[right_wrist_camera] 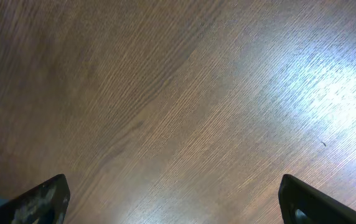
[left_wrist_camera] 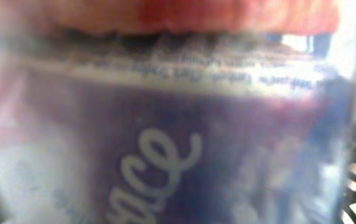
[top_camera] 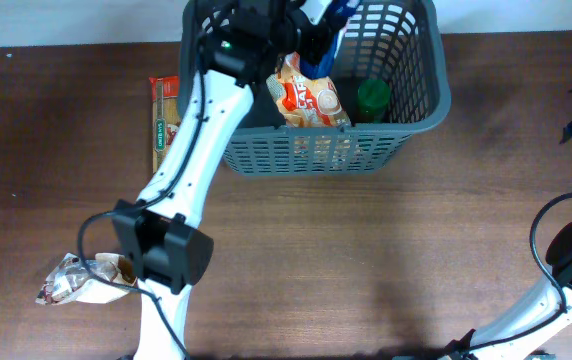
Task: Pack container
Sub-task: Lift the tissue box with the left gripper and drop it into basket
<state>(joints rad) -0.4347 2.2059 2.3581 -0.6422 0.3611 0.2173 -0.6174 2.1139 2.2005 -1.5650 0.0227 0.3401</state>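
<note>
While the left arm stretches up from the lower left of the overhead frame, counts stand: one container (top_camera: 386,145), two arms, five smaller goods. The container sits at upper centre on the wooden table (top_camera: 366,260). Inside it are one orange snack bag (top_camera: 306,100) and one green-topped item (top_camera: 373,100). The left gripper (top_camera: 311,30) hangs within the container's rim, upper-left part, against one blue-and-white pack (top_camera: 334,18) (wrist view is all blurred purple label with the fingers hidden, but it grips the pack). Outside lie one flat packet (top_camera: 164,120) just beside the container's left wall and one crumpled wrapper (top_camera: 71,280) at lower left. The right gripper (right_wrist_camera: 178,202) is spread wide over bare wood, well apart from the container.
</note>
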